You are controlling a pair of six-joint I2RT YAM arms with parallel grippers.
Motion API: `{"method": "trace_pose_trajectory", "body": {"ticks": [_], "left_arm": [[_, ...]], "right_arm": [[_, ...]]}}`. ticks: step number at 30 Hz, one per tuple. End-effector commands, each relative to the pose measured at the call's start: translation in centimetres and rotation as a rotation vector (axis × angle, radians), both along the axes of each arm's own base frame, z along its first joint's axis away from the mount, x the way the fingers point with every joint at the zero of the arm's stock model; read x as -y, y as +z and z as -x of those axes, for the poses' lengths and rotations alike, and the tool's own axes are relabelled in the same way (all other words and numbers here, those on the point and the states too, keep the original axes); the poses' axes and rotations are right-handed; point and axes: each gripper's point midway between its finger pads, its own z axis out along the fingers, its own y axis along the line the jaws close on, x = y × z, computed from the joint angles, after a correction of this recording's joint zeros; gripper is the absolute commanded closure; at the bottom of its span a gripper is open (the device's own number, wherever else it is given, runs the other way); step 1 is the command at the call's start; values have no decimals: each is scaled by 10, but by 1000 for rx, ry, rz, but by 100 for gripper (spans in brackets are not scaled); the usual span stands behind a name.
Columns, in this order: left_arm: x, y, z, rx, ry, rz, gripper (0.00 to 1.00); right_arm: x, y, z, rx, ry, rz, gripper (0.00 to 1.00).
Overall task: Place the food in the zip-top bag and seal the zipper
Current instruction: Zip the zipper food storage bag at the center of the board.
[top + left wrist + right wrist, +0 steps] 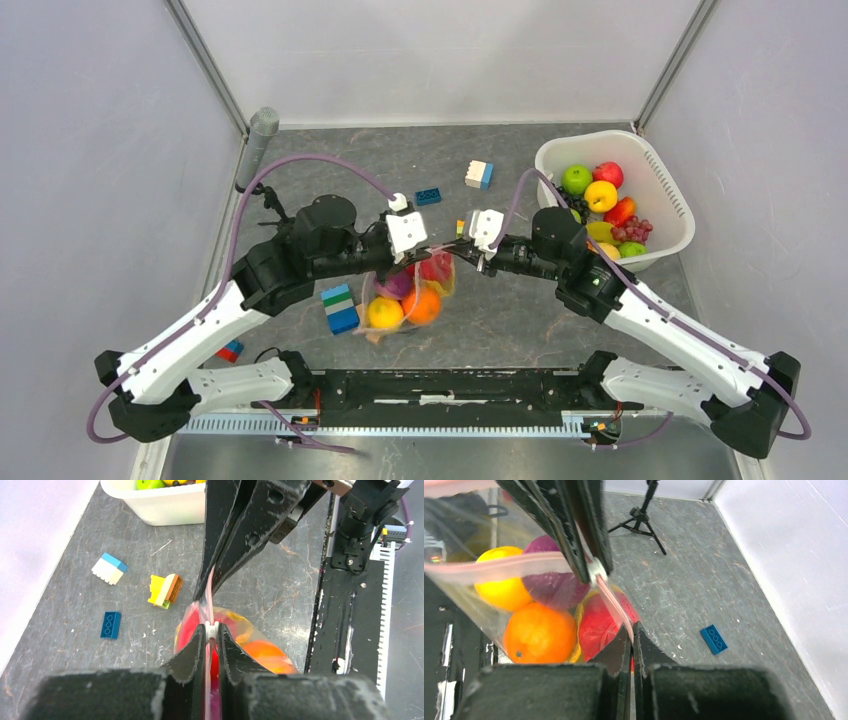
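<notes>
The zip-top bag hangs over the table middle, holding food: a yellow fruit, an orange, a purple piece and a red piece. Its pink zipper runs along the top edge. My left gripper is shut on the zipper's small white slider. My right gripper is shut on the end of the pink strip, facing the left one a short way along the edge. In the top view the left gripper and the right gripper meet above the bag.
A white slotted basket at the back right holds more toy fruit. Building blocks lie about: blue-green, white-blue, blue, yellow-orange. A grey cylinder stands back left beside a small tripod.
</notes>
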Motion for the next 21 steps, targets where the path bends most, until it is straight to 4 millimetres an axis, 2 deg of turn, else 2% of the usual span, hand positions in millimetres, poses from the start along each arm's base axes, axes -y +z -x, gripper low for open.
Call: {"method": "trace_pose_trajectory", "body": {"ticks": [1, 5, 7, 10, 11, 12, 13, 14, 15, 17, 21], "left_arm": [[-20, 3, 4, 16, 41, -15, 98], [-27, 5, 4, 14, 77, -6, 98], [-30, 6, 3, 21, 90, -1, 98], [-28, 9, 1, 31, 96, 10, 98], [-26, 10, 1, 29, 85, 18, 98], [-23, 13, 2, 29, 74, 26, 98], [-20, 14, 3, 24, 60, 33, 98], [-18, 16, 5, 22, 48, 38, 98], [-15, 17, 5, 18, 37, 40, 98], [-13, 19, 6, 18, 23, 41, 98], [-11, 23, 10, 19, -2, 52, 98]], "right_arm": [[33, 13, -38, 17, -265, -68, 100], [54, 12, -48, 8, -388, -116, 100], [54, 7, -43, -7, -371, -103, 100], [44, 4, -26, -11, -257, -94, 99], [39, 5, -19, -6, -207, -100, 94], [35, 8, -12, 1, -157, -104, 86], [31, 11, -7, 16, -114, -101, 74], [28, 16, -3, 26, -81, -99, 53], [25, 18, 0, 33, -52, -92, 43], [19, 24, 5, 52, 12, -66, 35], [7, 27, 4, 55, 75, -23, 32]]}}
